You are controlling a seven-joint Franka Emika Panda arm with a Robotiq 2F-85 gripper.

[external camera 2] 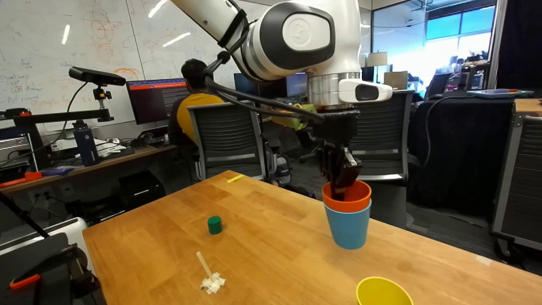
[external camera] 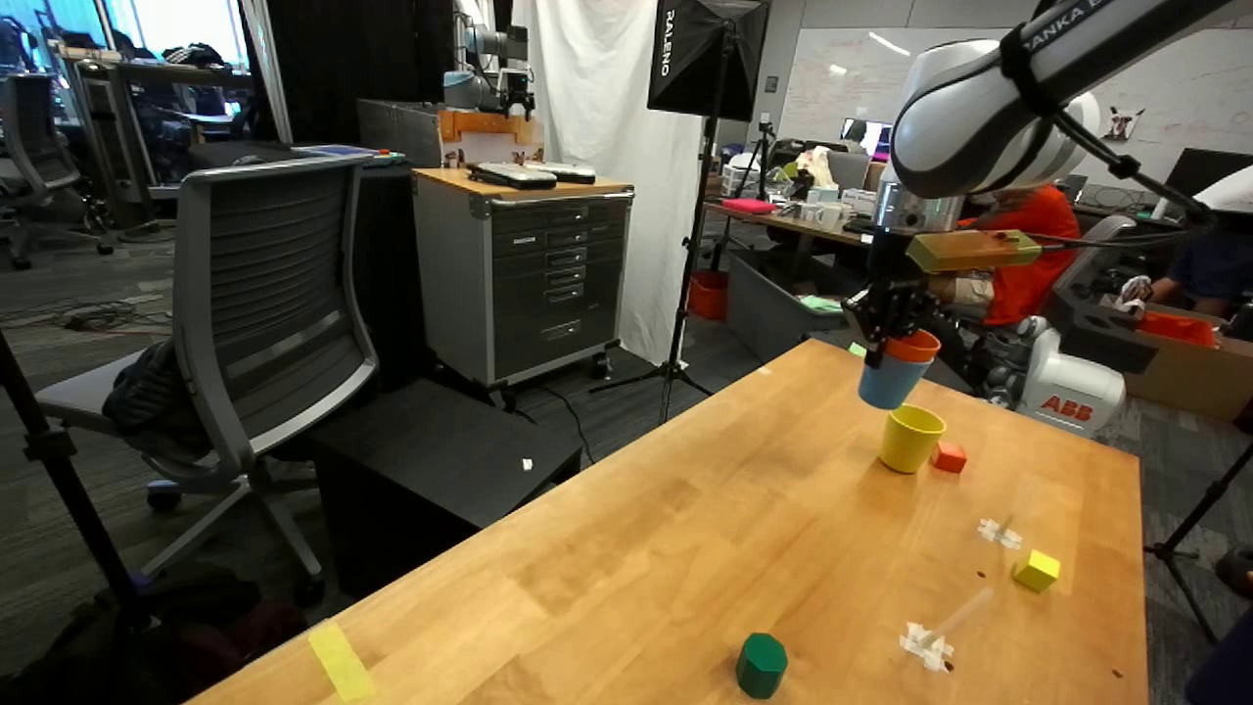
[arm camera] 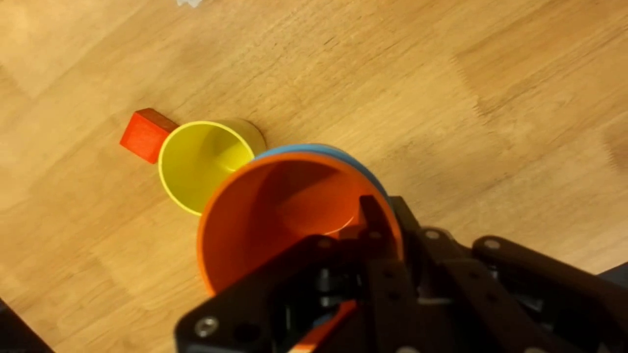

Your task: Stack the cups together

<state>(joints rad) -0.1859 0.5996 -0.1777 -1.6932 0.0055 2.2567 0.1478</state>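
The orange-red cup sits nested inside the blue cup, and the pair hangs slightly tilted above the table. My gripper is shut on their walls: one finger reaches down inside the orange-red cup, while the opposite one presses the blue cup from outside. The yellow cup stands upright on the tabletop, mouth up. From the wrist, its opening shows just left of the held pair, partly overlapped by their rims. Most of the blue cup is hidden beneath the orange-red one in that view.
A red block lies against the yellow cup. Farther along the wooden table are a small yellow block, a dark green piece and taped-down sticks. The held pair is near a table edge.
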